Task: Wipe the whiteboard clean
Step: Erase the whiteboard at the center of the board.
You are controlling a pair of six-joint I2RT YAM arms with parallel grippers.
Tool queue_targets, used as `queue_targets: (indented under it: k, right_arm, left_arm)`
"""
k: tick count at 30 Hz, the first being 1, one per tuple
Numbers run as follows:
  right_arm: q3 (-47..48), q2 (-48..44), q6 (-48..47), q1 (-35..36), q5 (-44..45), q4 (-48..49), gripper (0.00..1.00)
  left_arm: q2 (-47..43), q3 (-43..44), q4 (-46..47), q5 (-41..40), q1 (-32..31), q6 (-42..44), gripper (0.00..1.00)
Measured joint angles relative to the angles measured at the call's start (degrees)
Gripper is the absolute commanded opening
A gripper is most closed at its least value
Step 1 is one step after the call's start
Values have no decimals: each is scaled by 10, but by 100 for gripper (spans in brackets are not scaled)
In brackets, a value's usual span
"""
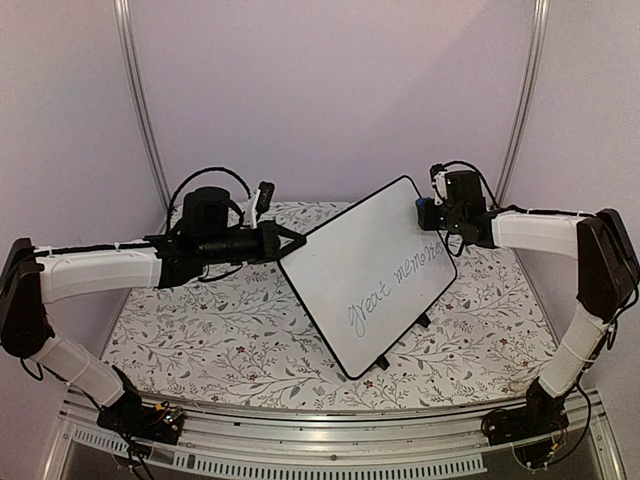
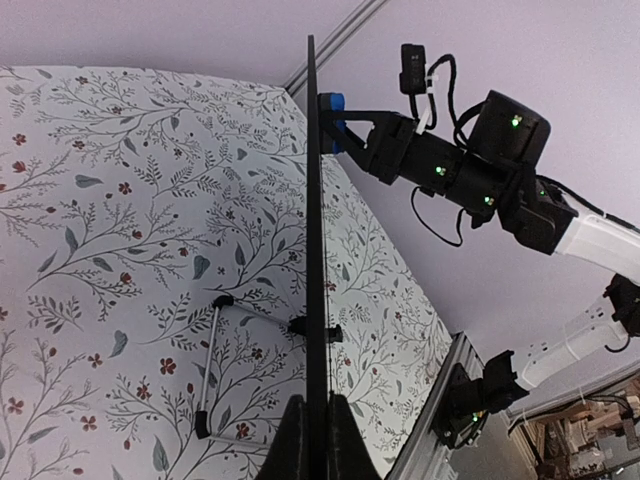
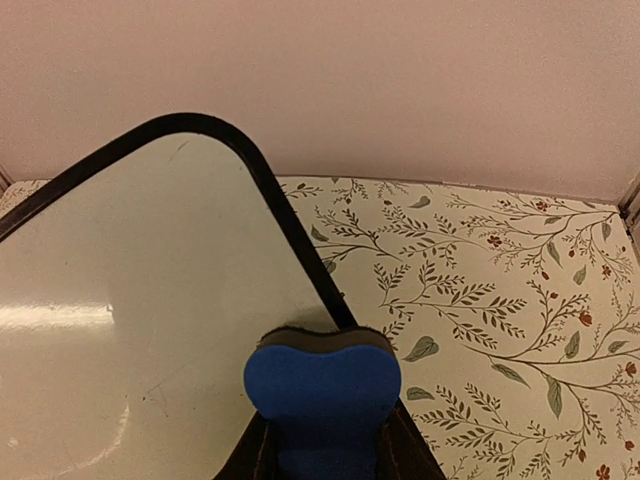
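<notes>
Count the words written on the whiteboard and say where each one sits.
2. On the whiteboard, great lies toward the lower corner, and memories follows it up toward the right edge. The back face is hidden, so writing there cannot be ruled out.

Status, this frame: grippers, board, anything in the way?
Left gripper shut on whiteboard edge. Right gripper shut on eraser at its corner. Writing unerased. No obstruction.

Hidden parts
Left wrist view: board (image 2: pixel 316 250) edge-on, face unseen. Right wrist view: eraser (image 3: pixel 322 395) cut off below. Top view: writing (image 1: pixel 395 290) ends unreadable.
</notes>
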Motion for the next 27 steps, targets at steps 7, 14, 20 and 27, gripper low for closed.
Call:
queue_targets:
  k: [7, 14, 20, 27]
  right_arm:
    - [23, 12, -4, -2, -20, -17, 15]
    - [28, 12, -9, 3, -24, -26, 15]
    - [36, 12, -15, 26, -24, -36, 15]
    - [40, 9, -17, 40, -24, -47, 15]
  left_arm:
    - [0, 0, -2, -2, 0, -4, 0]
    - [0, 0, -2, -2, 0, -6, 0]
    - [0, 0, -4, -5, 0, -8, 0]
    - [0, 0, -5, -7, 0, -9, 0]
